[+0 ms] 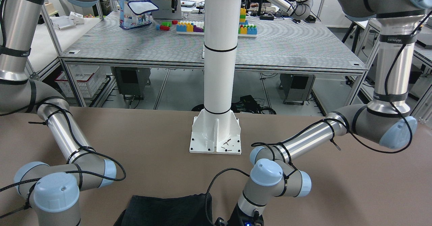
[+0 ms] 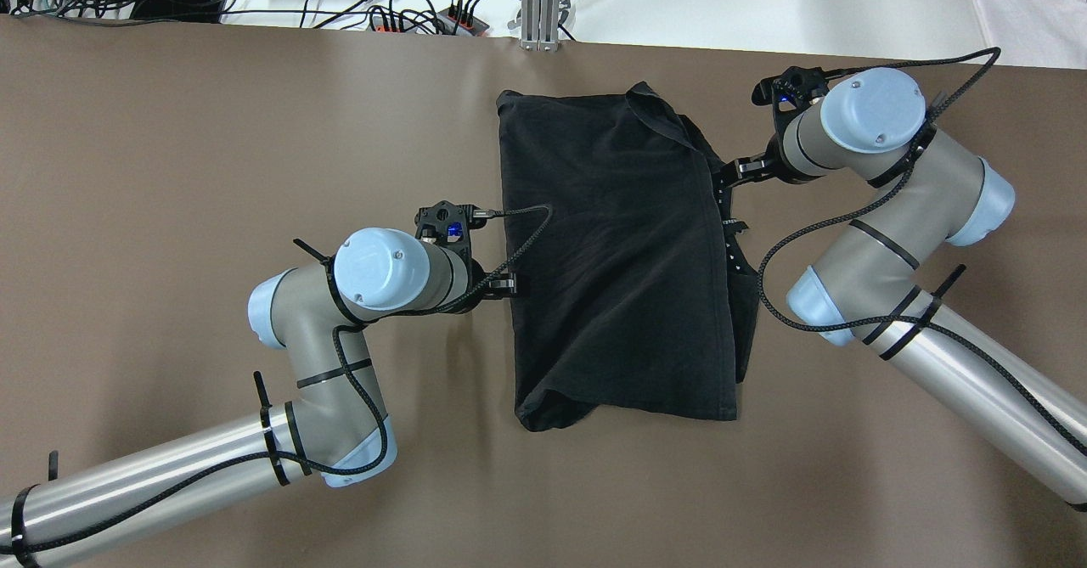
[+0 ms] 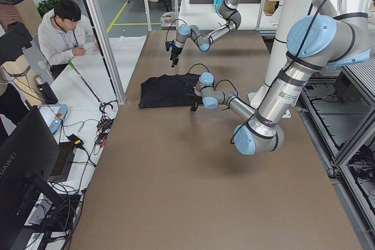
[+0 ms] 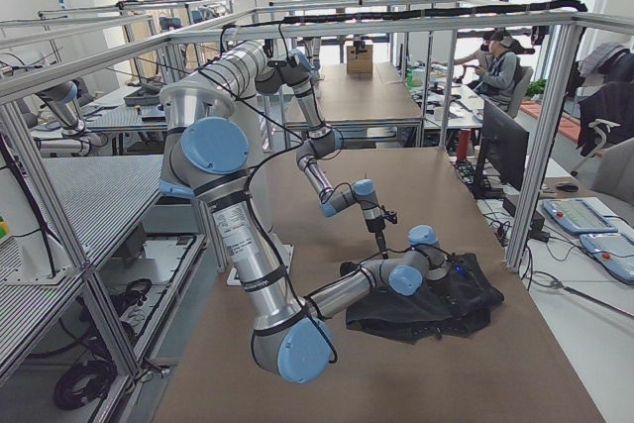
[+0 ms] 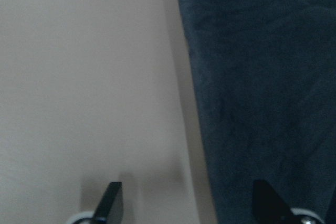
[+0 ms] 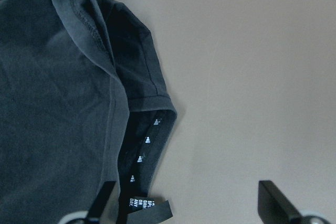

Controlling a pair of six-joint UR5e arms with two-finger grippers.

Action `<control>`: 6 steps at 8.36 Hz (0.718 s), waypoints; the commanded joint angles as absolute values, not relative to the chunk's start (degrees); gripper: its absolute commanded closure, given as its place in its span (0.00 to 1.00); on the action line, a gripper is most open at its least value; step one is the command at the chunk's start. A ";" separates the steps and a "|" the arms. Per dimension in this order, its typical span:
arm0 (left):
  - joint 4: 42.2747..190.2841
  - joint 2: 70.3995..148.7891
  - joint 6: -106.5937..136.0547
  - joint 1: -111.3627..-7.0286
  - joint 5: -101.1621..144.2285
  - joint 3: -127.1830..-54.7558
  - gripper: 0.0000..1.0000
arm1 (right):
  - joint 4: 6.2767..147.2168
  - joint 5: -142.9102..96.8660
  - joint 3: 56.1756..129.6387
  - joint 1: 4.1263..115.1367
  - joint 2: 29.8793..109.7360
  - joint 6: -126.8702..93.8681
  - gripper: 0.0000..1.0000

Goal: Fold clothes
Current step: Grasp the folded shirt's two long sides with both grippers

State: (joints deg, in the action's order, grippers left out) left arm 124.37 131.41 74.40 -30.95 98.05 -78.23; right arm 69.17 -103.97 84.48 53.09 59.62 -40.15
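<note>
Although a fold looks part made, neither gripper has hold of anything; entries follow the overhead view.

1. Clothes point(image 2: 620, 245). One black fabric piece, lying flat on the table point(image 2: 170, 126), toward the far side from the robot. In the front-facing view it sits at 7 o'clock from the white pole base point(image 1: 216, 136). The top layer has a hemmed edge running from 12 to 6 o'clock. An under-layer shows past it at 3 o'clock, so the piece is judged doubled over once. A loose peak stands at 1 o'clock.

2. Left gripper point(image 2: 503, 284). At 9 o'clock of the piece. Fingers spread, nothing between them. Its wrist view has one tip over bare table and the other over fabric, straddling the edge. Placement is judged to suit pinching that side for a lift across.

3. Right gripper point(image 2: 732, 173). At 2 o'clock of the piece. Fingers apart and empty. Its wrist view has one tip by the under-layer and the other over bare table. It is judged to be posted there to take the protruding layer.

4. Label point(image 6: 149, 211). Dark tab with pale print on the under-layer's edge, beside the right gripper's inner tip.

Whether either gripper touches the fabric cannot be told.
</note>
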 commanded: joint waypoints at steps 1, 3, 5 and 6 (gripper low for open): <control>124.45 134.55 74.71 -29.44 97.47 -74.90 0.14 | 69.17 -103.97 84.46 53.00 59.76 -40.17 0.06; 124.45 135.35 74.62 -29.44 97.56 -73.83 0.43 | 69.17 -103.97 84.38 53.00 59.85 -40.17 0.06; 124.54 135.44 74.53 -29.44 97.47 -73.83 1.00 | 69.17 -103.97 84.20 53.00 59.94 -40.08 0.06; 124.54 135.35 74.01 -29.44 97.47 -73.83 1.00 | 69.17 -103.97 84.20 53.00 59.94 -40.08 0.06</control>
